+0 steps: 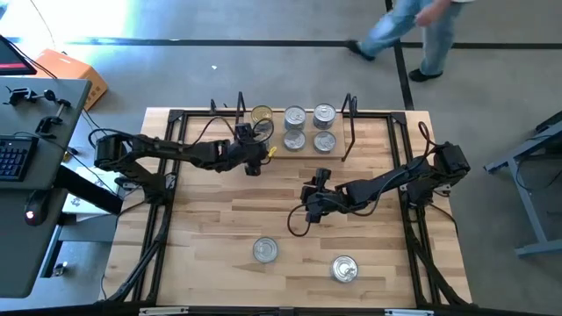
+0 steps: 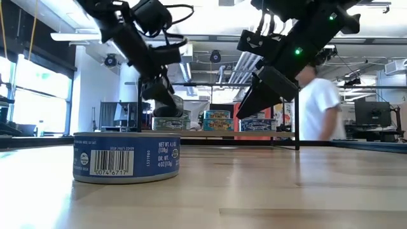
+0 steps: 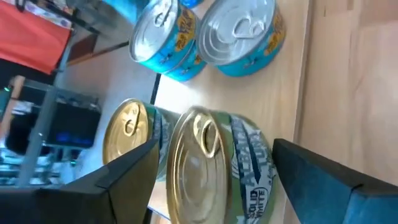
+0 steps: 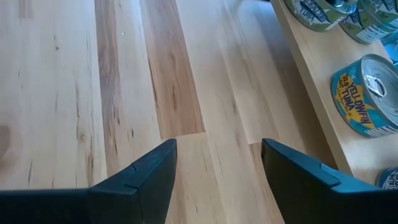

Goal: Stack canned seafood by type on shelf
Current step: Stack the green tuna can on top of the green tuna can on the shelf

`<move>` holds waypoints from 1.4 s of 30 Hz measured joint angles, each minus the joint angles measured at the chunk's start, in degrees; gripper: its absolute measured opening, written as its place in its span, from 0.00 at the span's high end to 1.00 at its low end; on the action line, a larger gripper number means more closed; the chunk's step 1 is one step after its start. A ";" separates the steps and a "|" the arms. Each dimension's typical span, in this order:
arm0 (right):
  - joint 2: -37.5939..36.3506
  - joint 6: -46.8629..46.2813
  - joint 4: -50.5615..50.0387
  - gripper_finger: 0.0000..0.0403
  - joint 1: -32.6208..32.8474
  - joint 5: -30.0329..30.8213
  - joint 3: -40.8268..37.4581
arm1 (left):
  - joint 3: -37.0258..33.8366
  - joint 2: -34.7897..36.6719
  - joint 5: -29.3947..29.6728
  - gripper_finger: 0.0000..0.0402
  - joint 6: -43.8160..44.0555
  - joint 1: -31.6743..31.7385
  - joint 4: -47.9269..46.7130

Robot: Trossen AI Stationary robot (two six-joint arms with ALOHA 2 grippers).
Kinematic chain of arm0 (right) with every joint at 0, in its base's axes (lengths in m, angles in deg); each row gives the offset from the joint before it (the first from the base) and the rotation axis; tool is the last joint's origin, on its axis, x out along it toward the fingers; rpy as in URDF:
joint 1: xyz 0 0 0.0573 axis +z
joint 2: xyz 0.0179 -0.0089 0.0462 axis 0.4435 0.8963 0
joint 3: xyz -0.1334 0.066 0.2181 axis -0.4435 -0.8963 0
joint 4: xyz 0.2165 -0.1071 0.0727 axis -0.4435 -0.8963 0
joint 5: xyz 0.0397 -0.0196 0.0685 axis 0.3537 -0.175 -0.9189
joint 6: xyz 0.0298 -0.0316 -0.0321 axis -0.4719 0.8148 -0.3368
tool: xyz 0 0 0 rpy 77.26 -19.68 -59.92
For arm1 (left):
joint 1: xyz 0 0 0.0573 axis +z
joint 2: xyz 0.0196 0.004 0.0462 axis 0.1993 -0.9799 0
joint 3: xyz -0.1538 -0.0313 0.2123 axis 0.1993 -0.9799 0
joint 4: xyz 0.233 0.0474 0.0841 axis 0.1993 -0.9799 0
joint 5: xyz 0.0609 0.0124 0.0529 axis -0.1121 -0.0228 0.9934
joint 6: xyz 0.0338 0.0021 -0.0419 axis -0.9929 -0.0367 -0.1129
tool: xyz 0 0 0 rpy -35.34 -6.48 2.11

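Readable writing: a teal tin (image 4: 364, 93) on the shelf (image 4: 311, 68) reads "YELLOWFIN TUNA"; the gold-lidded tin (image 3: 214, 171) between the left hand's fingers reads "SOLID WHITE"; the blue tin (image 2: 126, 156) nearest the low camera reads "NET WT. 4.5 OZ (128g)", barcode 0074 6717.

Count, high view: gold-lidded tins at the shelf's left end, two per the wrist view; four silver-lidded tins (image 1: 308, 128) beside them on the shelf; two silver-lidded tins (image 1: 266, 250) on the surface (image 1: 219, 219), well apart.

Left hand (image 1: 255, 146): fingers wide, flanking the gold tin, not gripping. Right hand (image 1: 309, 204): fingers half open, empty, over bare surface.
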 joint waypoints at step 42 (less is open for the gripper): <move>6.35 4.69 17.26 0.44 -0.93 -10.51 -2.71 | 1.18 -0.04 -10.67 0.29 36.99 -11.54 -15.18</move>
